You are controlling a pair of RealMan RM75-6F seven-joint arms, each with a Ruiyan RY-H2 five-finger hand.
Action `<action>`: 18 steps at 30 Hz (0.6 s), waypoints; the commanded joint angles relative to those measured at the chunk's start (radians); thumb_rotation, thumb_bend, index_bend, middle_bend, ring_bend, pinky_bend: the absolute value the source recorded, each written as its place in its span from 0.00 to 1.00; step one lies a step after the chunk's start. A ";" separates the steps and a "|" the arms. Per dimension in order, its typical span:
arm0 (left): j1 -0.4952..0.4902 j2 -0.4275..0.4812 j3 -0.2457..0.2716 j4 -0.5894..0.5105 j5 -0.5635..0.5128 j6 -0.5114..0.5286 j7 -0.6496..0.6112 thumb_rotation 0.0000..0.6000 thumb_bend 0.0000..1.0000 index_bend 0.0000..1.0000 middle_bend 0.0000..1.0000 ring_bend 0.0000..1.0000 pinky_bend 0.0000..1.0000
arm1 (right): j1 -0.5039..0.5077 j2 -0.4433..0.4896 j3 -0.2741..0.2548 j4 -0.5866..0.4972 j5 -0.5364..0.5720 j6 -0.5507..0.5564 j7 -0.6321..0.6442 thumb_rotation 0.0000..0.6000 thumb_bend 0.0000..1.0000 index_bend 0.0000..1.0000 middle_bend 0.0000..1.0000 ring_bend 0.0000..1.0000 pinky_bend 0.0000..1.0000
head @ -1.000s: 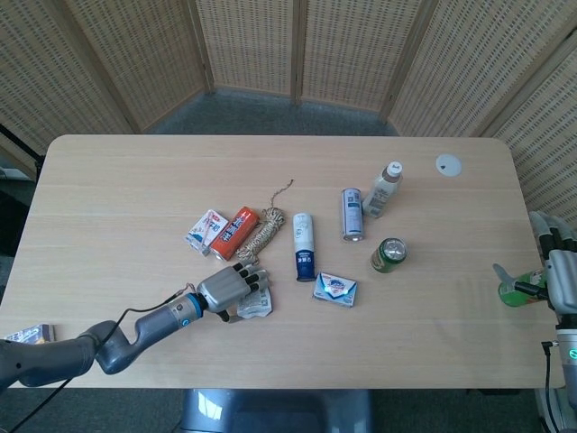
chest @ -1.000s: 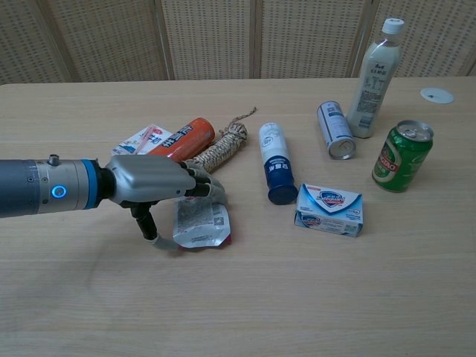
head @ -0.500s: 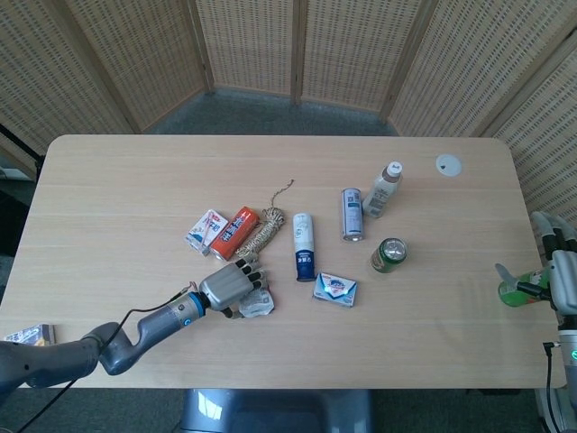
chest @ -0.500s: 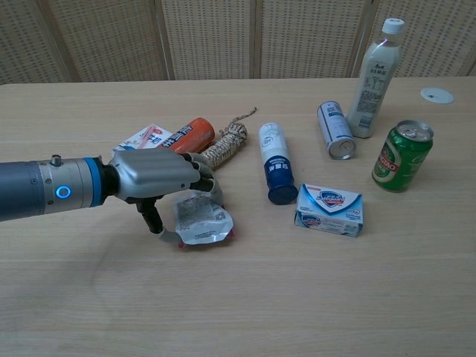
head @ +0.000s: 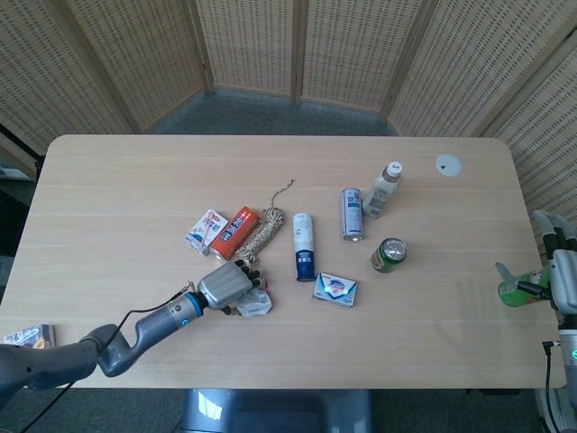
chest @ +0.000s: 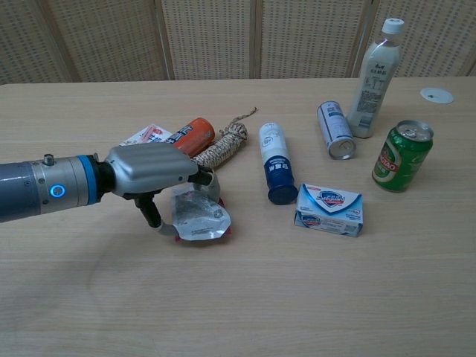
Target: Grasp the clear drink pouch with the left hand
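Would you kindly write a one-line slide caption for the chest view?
Left robot hand closing over the clear drink pouch on a wooden table, amid cans, bottles and twine.

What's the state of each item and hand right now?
left hand: fingers closed around pouch
pouch: gripped, near end on table
green can: upright
silver can: lying down
milky bottle: upright, capped
white-blue bottle: lying down
right hand: holding green object
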 commanded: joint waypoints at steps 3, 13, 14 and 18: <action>0.012 0.031 -0.008 -0.015 0.008 0.046 -0.023 0.96 0.29 0.76 0.64 0.57 0.31 | 0.000 0.001 0.002 -0.003 -0.001 0.003 0.001 0.48 0.25 0.00 0.02 0.00 0.00; 0.043 0.209 -0.082 -0.182 -0.009 0.188 -0.018 0.96 0.29 0.76 0.63 0.56 0.30 | 0.004 -0.004 -0.002 -0.007 -0.011 0.001 -0.003 0.48 0.25 0.00 0.02 0.00 0.00; 0.046 0.232 -0.094 -0.205 -0.016 0.200 -0.015 0.96 0.29 0.75 0.63 0.56 0.30 | 0.005 -0.006 -0.002 -0.007 -0.012 0.000 -0.003 0.48 0.25 0.00 0.02 0.00 0.00; 0.057 0.340 -0.152 -0.304 -0.052 0.244 -0.001 0.96 0.29 0.75 0.63 0.56 0.29 | 0.008 -0.016 -0.006 -0.003 -0.017 -0.002 -0.003 0.49 0.25 0.00 0.02 0.00 0.00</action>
